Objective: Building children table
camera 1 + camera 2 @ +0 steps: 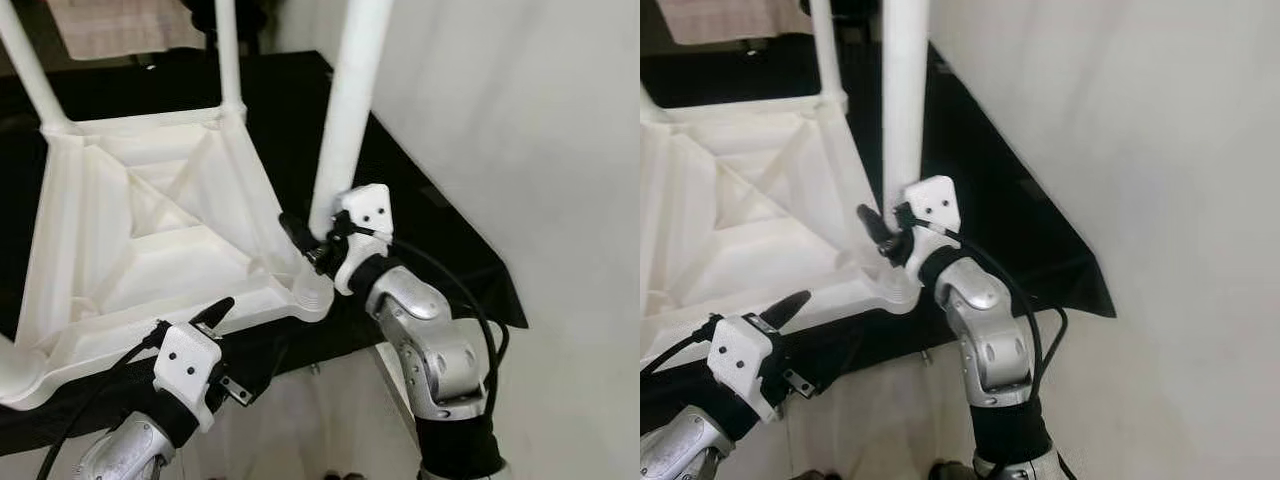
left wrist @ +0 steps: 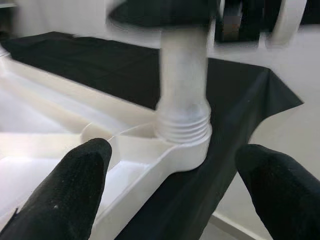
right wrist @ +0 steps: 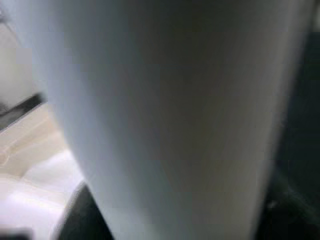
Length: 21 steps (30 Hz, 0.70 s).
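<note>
Head views: upturned white plastic tabletop (image 1: 140, 240) on black cloth (image 1: 440, 240); right gripper (image 1: 312, 240) clasps the white tubular leg (image 1: 345, 110) to screw it in. Left wrist view: left gripper (image 2: 175, 200), fingers spread, steadies nothing; threads (image 2: 182, 127) remain exposed.

Black cloth (image 1: 420, 215) draped over the desk, running back along a pale wall (image 1: 520, 110) and ending in a loose, pointed corner (image 1: 512, 300) hanging off the near edge. Light floor (image 1: 330, 420) below the near edge. Pale mat or rug (image 1: 115, 25) lying far behind, blurred, detail unclear.
</note>
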### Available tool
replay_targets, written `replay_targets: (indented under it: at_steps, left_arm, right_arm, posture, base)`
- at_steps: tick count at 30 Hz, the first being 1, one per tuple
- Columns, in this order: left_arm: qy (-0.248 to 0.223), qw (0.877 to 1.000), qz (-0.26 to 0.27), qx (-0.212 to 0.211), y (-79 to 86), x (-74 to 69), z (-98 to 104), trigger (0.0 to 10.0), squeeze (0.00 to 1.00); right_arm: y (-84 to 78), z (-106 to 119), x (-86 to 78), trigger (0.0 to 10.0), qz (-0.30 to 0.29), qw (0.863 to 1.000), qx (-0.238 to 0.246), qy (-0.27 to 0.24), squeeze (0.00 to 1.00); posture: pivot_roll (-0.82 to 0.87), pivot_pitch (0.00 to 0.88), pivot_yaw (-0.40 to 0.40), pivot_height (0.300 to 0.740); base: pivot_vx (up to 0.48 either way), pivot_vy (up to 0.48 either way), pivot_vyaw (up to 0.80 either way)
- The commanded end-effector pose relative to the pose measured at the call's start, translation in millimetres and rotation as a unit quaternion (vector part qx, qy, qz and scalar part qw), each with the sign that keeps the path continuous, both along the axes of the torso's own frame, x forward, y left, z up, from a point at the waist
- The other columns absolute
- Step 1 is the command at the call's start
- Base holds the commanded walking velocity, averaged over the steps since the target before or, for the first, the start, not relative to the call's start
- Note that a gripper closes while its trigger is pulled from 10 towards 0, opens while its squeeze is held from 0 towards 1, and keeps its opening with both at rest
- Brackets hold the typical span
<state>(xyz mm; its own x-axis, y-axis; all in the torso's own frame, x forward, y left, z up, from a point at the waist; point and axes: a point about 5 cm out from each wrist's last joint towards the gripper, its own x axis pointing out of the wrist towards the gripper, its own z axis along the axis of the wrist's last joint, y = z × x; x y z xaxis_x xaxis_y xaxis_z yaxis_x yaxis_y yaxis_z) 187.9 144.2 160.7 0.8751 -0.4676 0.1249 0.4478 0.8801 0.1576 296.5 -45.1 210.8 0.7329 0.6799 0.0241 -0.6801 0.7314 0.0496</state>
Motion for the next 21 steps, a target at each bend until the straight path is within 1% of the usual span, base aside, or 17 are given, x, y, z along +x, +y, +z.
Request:
replay_targets:
  at_steps: [1,2,3,4,5,6,7,8,9,10,11,12,14,15,17,20,21]
  left_arm:
    - [0.016,1.0,-0.003,0.0,0.1,-0.6,-6.2,10.0,0.0]
    - [0.016,1.0,-0.004,0.0,-0.2,-0.6,-6.5,10.0,0.0]
    - [0.016,1.0,-0.005,0.0,-0.4,-0.7,-6.7,10.0,0.0]
    - [0.016,1.0,-0.005,0.0,-0.9,-0.7,-6.9,10.0,0.0]
    - [0.016,1.0,-0.006,0.0,-1.1,-0.7,-6.9,10.0,0.0]
    - [0.016,1.0,-0.006,0.0,-1.6,-1.0,-7.0,10.0,0.0]
    - [0.016,1.0,-0.006,0.0,-1.9,-1.1,-7.0,10.0,0.0]
    - [0.016,1.0,-0.006,0.0,-1.9,-1.1,-7.0,10.0,0.0]
    - [0.015,1.0,-0.006,0.0,-2.1,-1.4,-7.0,10.0,0.0]
    - [0.015,1.0,-0.006,0.0,-2.1,-1.4,-7.0,10.0,0.0]
    - [0.015,1.0,-0.006,0.0,-2.4,-1.6,-6.9,10.0,0.0]
    - [0.015,1.0,-0.006,0.0,-2.6,-1.7,-6.8,10.0,0.0]
    - [0.015,1.0,-0.006,0.0,-2.7,-1.8,-6.8,10.0,0.0]
    - [0.018,1.0,-0.012,-0.001,-4.1,-4.0,-6.7,10.0,0.0]
    - [0.023,0.999,-0.028,-0.001,-7.3,-8.1,-6.4,10.0,0.0]
    - [0.025,0.999,-0.036,-0.001,-8.5,-9.7,-6.1,10.0,0.0]
    - [0.027,0.999,-0.04,-0.001,-9.2,-10.5,-5.9,10.0,0.0]
  right_arm:
    - [7.8,7.3,0.9,10.0,0.086,0.996,0.019,0.005,1.0]
    - [7.3,17.4,3.8,10.0,0.136,0.99,0.026,-0.019,1.0]
    - [6.3,23.9,5.7,10.0,0.166,0.985,0.029,-0.036,1.0]
    - [4.0,29.5,7.2,10.0,0.212,0.976,0.03,-0.043,1.0]
    - [2.2,32.5,8.0,10.0,0.237,0.97,0.031,-0.046,1.0]
    - [-2.1,36.8,8.9,10.0,0.287,0.956,0.008,-0.064,1.0]
    - [-5.7,39.5,9.4,10.0,0.32,0.944,-0.011,-0.076,1.0]
    - [-5.7,39.5,9.4,10.0,0.32,0.944,-0.011,-0.076,1.0]
    - [-9.6,41.1,9.3,10.0,0.355,0.93,-0.032,-0.088,1.0]
    - [-9.6,41.1,9.3,10.0,0.355,0.93,-0.032,-0.088,1.0]
    - [-13.0,41.8,11.0,10.0,0.375,0.921,-0.051,-0.095,1.0]
    - [-14.7,42.1,12.1,10.0,0.382,0.917,-0.059,-0.095,1.0]
    - [-15.7,42.3,12.8,10.0,0.386,0.915,-0.064,-0.095,1.0]
    - [-18.2,42.1,23.2,10.0,0.399,0.909,-0.084,-0.087,0.0]
    - [-22.6,42.6,37.3,10.0,0.417,0.9,-0.109,-0.069,0.0]
    - [-24.5,43.3,41.1,10.0,0.426,0.895,-0.114,-0.064,0.0]
    - [-25.3,43.9,43.2,7.1,0.432,0.893,-0.112,-0.058,0.0]
  posture:
    - [-0.13,0.169,-0.082,0.74]
    - [-0.13,0.168,-0.082,0.74]
    - [-0.13,0.168,-0.082,0.74]
    - [-0.12,0.165,-0.084,0.74]
    - [-0.12,0.165,-0.084,0.74]
    - [-0.11,0.163,-0.085,0.74]
    - [-0.11,0.163,-0.085,0.74]
    - [-0.11,0.163,-0.085,0.74]
    - [-0.11,0.162,-0.086,0.74]
    - [-0.11,0.162,-0.086,0.74]
    - [-0.1,0.16,-0.085,0.74]
    - [-0.1,0.16,-0.085,0.74]
    - [-0.1,0.16,-0.085,0.74]
    - [-0.08,0.171,-0.089,0.74]
    - [-0.07,0.178,-0.091,0.74]
    - [-0.07,0.179,-0.091,0.74]
    - [-0.07,0.184,-0.09,0.74]
  base:
    - [0.0,0.0,0.0]
    - [0.0,0.0,0.0]
    - [0.0,0.0,0.0]
    - [0.0,0.0,0.0]
    - [0.0,0.0,0.0]
    - [0.0,0.0,0.0]
    - [0.0,0.0,0.0]
    - [0.0,0.0,0.0]
    - [0.0,0.0,0.0]
    - [0.0,0.0,0.0]
    - [0.0,0.0,0.0]
    - [0.0,0.0,0.0]
    - [0.0,0.0,0.0]
    - [0.0,0.0,0.0]
    - [0.0,0.0,0.0]
    - [0.0,0.0,0.0]
    - [0.0,0.0,0.0]
